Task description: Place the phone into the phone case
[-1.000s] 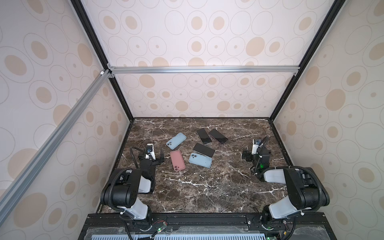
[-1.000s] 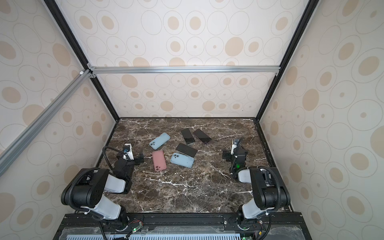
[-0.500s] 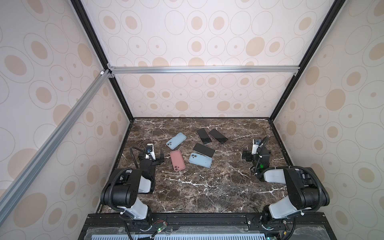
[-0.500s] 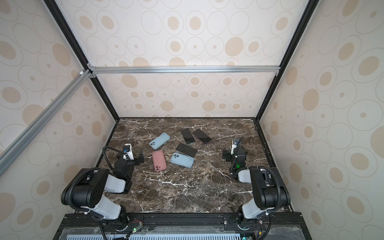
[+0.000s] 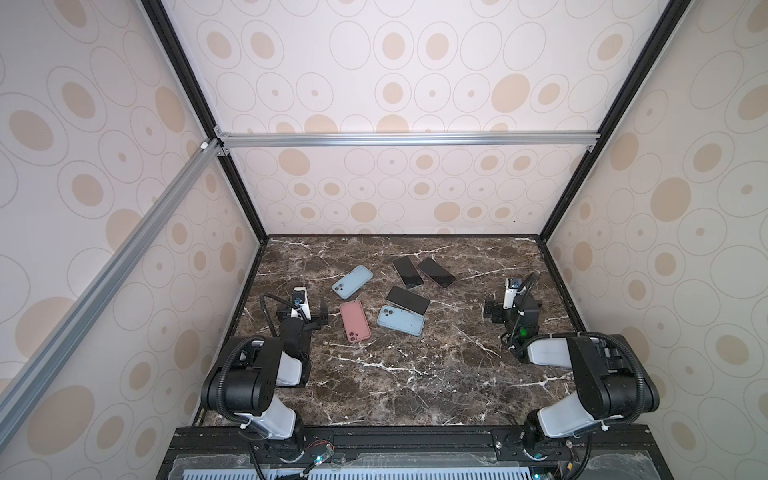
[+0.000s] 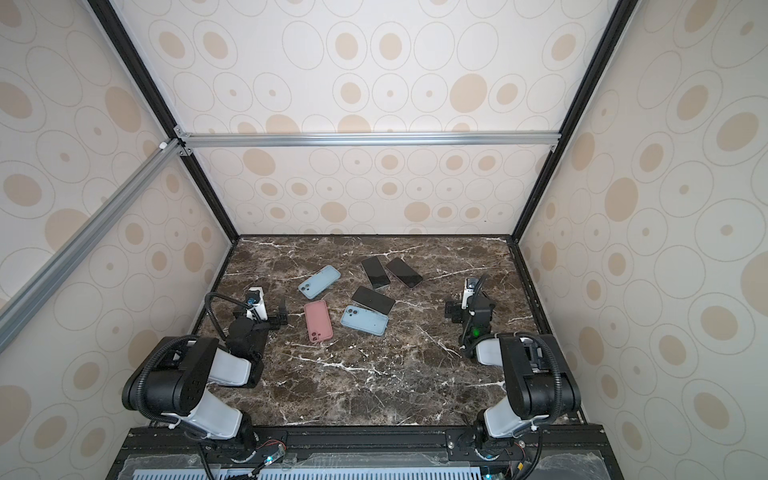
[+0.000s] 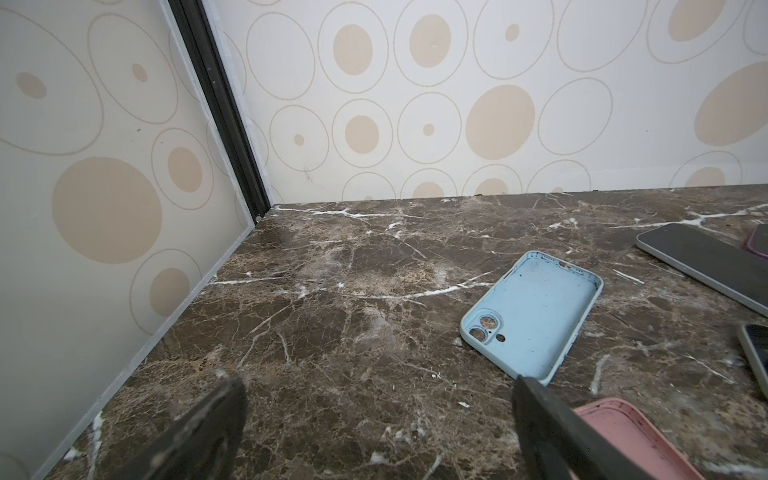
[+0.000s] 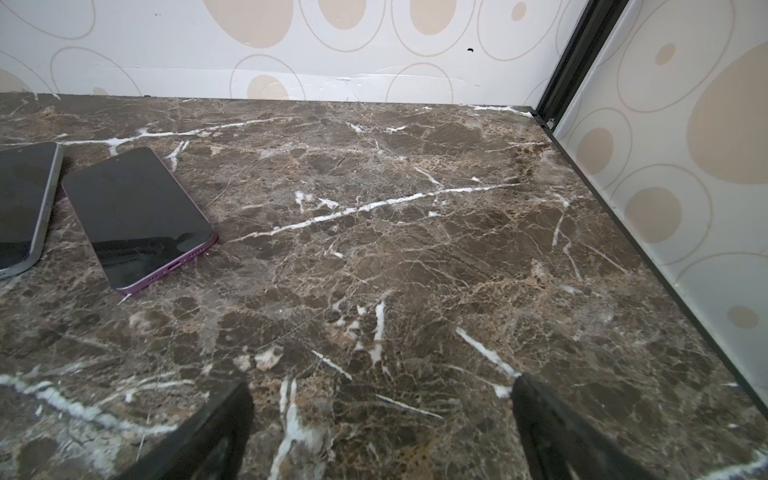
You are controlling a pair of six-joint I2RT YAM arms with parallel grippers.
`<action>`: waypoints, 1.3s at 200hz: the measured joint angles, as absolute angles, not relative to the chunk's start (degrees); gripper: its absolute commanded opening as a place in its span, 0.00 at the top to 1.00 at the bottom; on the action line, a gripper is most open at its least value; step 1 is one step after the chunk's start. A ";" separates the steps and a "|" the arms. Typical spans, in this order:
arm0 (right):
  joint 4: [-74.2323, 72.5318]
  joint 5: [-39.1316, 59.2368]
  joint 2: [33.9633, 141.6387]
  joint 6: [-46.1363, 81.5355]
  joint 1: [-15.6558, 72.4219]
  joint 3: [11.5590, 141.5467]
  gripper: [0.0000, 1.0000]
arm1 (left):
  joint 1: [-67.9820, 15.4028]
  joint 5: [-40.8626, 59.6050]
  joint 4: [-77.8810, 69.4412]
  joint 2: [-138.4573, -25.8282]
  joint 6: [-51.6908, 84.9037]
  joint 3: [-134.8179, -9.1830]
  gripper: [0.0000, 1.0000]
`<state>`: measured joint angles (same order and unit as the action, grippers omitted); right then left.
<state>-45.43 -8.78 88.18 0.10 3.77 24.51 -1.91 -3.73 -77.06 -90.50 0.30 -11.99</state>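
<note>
Lying flat on the brown marble bench [image 5: 415,374], the purple-edged black phone [image 5: 436,272] could skid from the gaping, empty left gripper [image 5: 303,318] or right gripper [image 5: 513,310].

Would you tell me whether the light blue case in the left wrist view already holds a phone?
No, the light blue case lies open side up with its inside bare.

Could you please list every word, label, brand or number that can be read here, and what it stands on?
No readable text anywhere.
The three phones show dark, blank screens.
The blue cases and the pink case are plain.
The wallpaper bears only circles and dots.
</note>
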 measured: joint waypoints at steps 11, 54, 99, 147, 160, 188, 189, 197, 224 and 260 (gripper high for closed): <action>-45.45 -8.78 88.18 0.10 3.77 24.51 0.00 | -1.91 -3.73 -77.06 -90.50 0.30 -12.01 0.00; -45.45 -8.78 88.18 0.10 3.77 24.51 0.00 | -1.91 -3.73 -77.06 -90.50 0.30 -12.03 0.00; -45.43 -8.78 88.18 0.10 3.77 24.51 0.00 | -1.91 -3.73 -77.06 -90.50 0.30 -12.03 0.00; -44.75 -8.29 87.92 -0.40 3.77 24.56 0.00 | -1.93 -4.93 -75.50 -88.60 0.43 -11.92 0.00; -40.38 -8.01 86.61 -0.51 3.79 25.65 0.00 | -2.07 -5.91 -72.44 -84.79 0.47 -12.03 0.00; -30.55 -7.94 82.91 -0.19 3.79 30.59 0.00 | -3.11 -8.47 -65.45 -78.22 0.69 -14.98 0.00; -30.35 -7.97 82.83 -0.19 3.79 30.72 0.00 | -3.18 -8.56 -64.82 -77.87 0.69 -15.38 0.00; -27.73 -8.16 81.65 0.14 3.79 32.05 0.00 | -3.46 -8.91 -62.50 -76.62 1.06 -16.51 0.00; -18.87 -8.67 77.23 1.93 3.79 34.63 0.00 | -5.65 -10.13 -54.30 -72.34 2.52 -20.12 0.00; -7.94 -7.51 70.24 5.72 3.79 35.07 0.00 | -8.51 -10.63 -40.23 -68.03 6.59 -26.30 0.00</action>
<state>-7.94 -7.51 70.24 5.72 3.79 35.07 -8.51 -10.63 -40.23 -68.03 6.59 -26.30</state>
